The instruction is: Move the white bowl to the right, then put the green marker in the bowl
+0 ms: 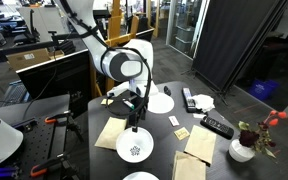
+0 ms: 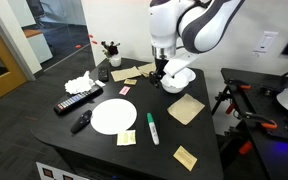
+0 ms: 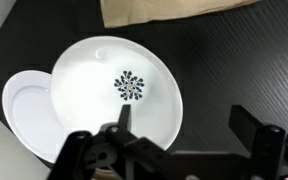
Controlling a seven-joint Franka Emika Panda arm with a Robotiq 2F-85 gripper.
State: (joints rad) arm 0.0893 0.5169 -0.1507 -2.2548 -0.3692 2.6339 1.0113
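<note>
The white bowl, with a dark pattern in its centre, sits on the black table and shows in both exterior views. My gripper is open and low over it. One finger is over the bowl's inside and the other is outside the rim above the table, as also seen in both exterior views. The jaws hold nothing. The green marker lies on the table near the plain white plate, away from the gripper. It does not show in the wrist view.
A second white dish peeks out beside the bowl. Brown napkins and small packets lie around. Black remotes and a vase of flowers stand further off.
</note>
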